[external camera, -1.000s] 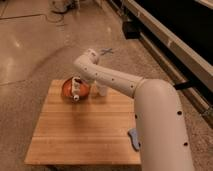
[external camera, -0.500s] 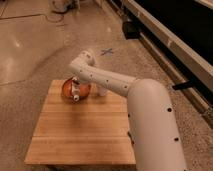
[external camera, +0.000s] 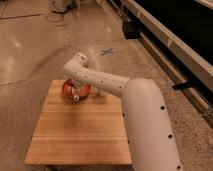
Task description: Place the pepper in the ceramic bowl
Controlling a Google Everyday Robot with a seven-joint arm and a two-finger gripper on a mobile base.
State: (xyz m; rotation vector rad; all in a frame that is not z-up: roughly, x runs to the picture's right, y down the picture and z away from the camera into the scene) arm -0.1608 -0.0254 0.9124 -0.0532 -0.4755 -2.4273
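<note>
Whereas half a second ago the arm's elbow hung further toward the bowl's right, it has now swung in so that the gripper (external camera: 76, 95) sits directly over the ceramic bowl (external camera: 67, 89), above its rim, at the far left corner of the wooden table (external camera: 75, 135). That position suggests the placing step is at or near its end. The pepper itself cannot be picked out: it is probably under the gripper, either held or already lying in the bowl, but the wrist hides it. Nor does the view settle how the gripper stands, so release is unconfirmed. A whitish cup-like object shows on the table just right of the bowl from this angle, the arm covering some of the ground to the bowl's right.
</note>
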